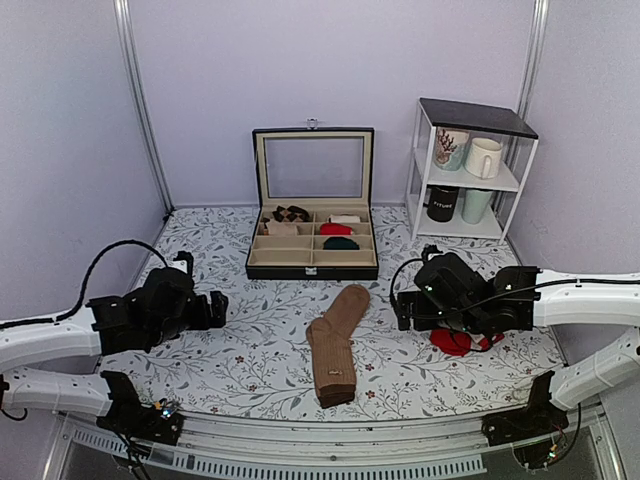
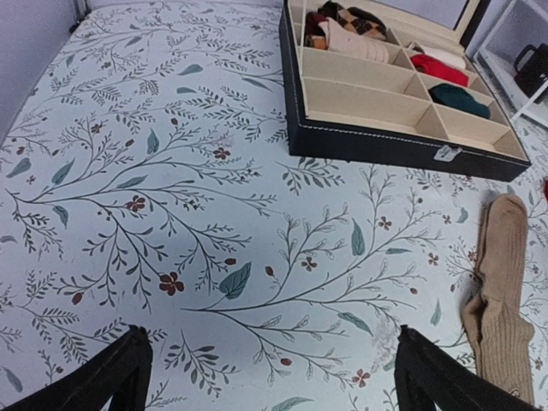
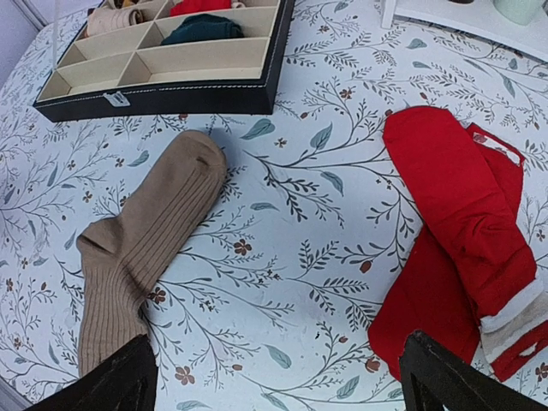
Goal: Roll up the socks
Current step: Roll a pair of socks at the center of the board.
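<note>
The tan-brown ribbed socks [image 1: 336,345] lie flat and long, stacked, in the middle of the table in front of the black box. They also show in the left wrist view [image 2: 501,295] at the right edge and in the right wrist view [image 3: 141,248] at the left. My left gripper [image 1: 217,307] hovers left of the socks, open and empty; in its own view [image 2: 272,377] only floral cloth lies between the fingers. My right gripper [image 1: 398,308] hovers right of the socks, open and empty [image 3: 278,377], between the tan socks and the red ones.
A black compartment box [image 1: 313,268] with its lid up stands behind the socks, holding small rolls. Red socks with a white tag [image 3: 467,231] lie at the right under the right arm. A white shelf with mugs [image 1: 468,170] stands at the back right.
</note>
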Available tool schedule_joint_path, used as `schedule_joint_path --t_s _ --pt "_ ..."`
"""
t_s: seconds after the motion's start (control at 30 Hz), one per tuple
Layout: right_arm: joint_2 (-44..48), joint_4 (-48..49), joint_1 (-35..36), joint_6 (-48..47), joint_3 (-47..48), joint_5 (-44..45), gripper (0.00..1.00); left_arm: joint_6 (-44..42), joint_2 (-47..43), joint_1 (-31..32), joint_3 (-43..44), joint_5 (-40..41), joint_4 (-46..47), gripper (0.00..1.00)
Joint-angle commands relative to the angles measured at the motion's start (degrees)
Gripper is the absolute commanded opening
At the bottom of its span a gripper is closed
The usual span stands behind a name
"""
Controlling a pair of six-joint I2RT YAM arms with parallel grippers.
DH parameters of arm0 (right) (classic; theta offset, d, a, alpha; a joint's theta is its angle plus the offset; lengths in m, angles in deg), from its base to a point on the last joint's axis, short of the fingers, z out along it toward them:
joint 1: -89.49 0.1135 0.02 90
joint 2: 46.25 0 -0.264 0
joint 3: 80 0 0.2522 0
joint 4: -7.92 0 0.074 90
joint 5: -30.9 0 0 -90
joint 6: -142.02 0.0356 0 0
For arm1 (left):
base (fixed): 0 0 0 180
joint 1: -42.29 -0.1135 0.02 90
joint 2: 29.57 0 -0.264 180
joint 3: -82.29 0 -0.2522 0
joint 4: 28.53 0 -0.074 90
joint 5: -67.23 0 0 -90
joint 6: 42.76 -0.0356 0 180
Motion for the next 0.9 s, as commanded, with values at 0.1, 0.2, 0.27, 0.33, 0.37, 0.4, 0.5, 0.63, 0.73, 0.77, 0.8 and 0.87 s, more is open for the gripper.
schedule_joint_path --t_s 0.1,0.2,0.27,0.33,0.37,0.4,0.5,0.63,0.73,0.77,0.8,0.87 --pt "3.8 6.3 -0.1 -3.9 -3.2 -4.1 1.0 -1.3 1.6 -0.7 5.0 5.9 -4.1 0.99" --pt "5.1 10.9 -0.2 -6.5 -6.4 -5.6 1.0 -2.5 0.5 -0.6 3.8 6.4 -2.5 0.99" --pt "6.2 14.3 -0.2 -7.7 -9.1 -6.2 1.0 -2.2 -0.3 -0.6 2.7 6.6 -2.0 1.0" --pt "7.2 19.0 -0.2 -10.2 -11.0 -8.6 1.0 -4.7 -1.2 -0.7 1.6 3.8 -0.7 0.99" --pt "7.5 22.2 -0.2 -13.1 -11.9 -10.2 1.0 -5.9 -1.6 -0.7 1.1 2.8 0.1 1.0" --pt "7.6 25.4 -0.2 -14.9 -13.4 -11.8 1.0 -6.7 -2.0 -0.7 0.5 2.1 1.1 1.0" --pt "7.0 35.7 0.0 -22.2 -18.7 -18.4 1.0 -9.9 -3.0 -0.8 -1.0 -0.4 4.9 0.99" --pt "3.3 52.6 3.3 -29.5 -25.7 -29.0 1.0 -13.8 -6.3 -0.1 -4.0 -9.3 12.1 0.99" --pt "-2.3 57.9 6.4 -35.3 -26.0 -34.5 0.98 -14.4 -8.2 2.1 -6.6 -13.3 16.6 1.0" --pt "-4.2 58.8 7.7 -37.1 -25.4 -34.9 0.97 -14.4 -8.8 3.1 -7.7 -13.7 17.8 0.99" --pt "-6.1 59.5 8.8 -38.4 -24.8 -35.3 0.95 -14.2 -9.4 4.0 -8.8 -13.6 18.7 0.99" --pt "-8.9 60.9 10.9 -41.2 -23.5 -35.5 0.93 -14.2 -11.0 4.9 -10.9 -15.2 20.4 0.99"
